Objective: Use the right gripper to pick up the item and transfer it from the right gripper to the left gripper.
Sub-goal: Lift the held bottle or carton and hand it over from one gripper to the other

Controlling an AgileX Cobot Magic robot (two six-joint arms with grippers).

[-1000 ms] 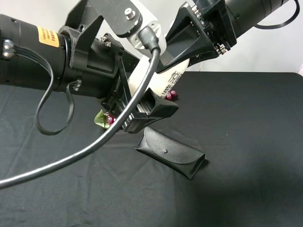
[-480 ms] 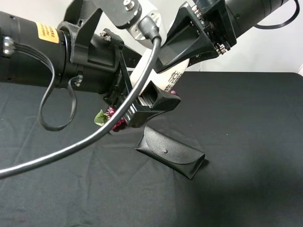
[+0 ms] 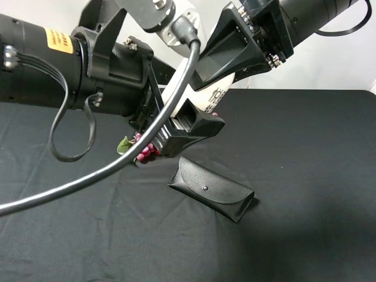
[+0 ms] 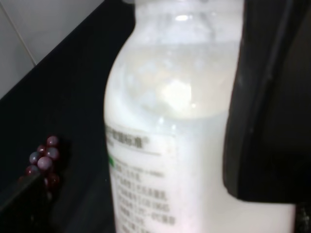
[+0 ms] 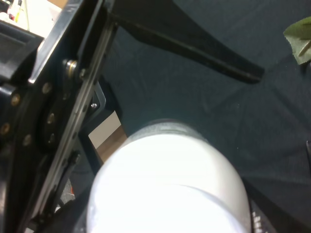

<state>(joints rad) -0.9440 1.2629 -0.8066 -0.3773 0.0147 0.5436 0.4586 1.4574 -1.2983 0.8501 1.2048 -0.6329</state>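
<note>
The item, a white bottle (image 3: 212, 96) with a printed label, hangs tilted in the air above the black table. My right gripper (image 3: 220, 76) is shut on its upper part, coming in from the top right. My left gripper (image 3: 188, 103) reaches in from the left, open, with its jaws on either side of the bottle's lower body. In the left wrist view the bottle (image 4: 170, 145) fills the frame with one black finger (image 4: 267, 121) close beside it; I cannot tell if they touch. The right wrist view shows the rounded white cap (image 5: 170, 184) and a left finger (image 5: 194, 46) beyond it.
A black glasses case (image 3: 212, 189) lies on the black cloth (image 3: 305, 153) below the grippers. A red grape bunch (image 3: 144, 150) with a green leaf sits just left of it, under the left arm. The left arm's thick grey cable (image 3: 106, 176) loops across the front left.
My left gripper has shifted slightly up and right along the bottle, uncovering more of the grapes. The right gripper and the bottle have stayed put.
</note>
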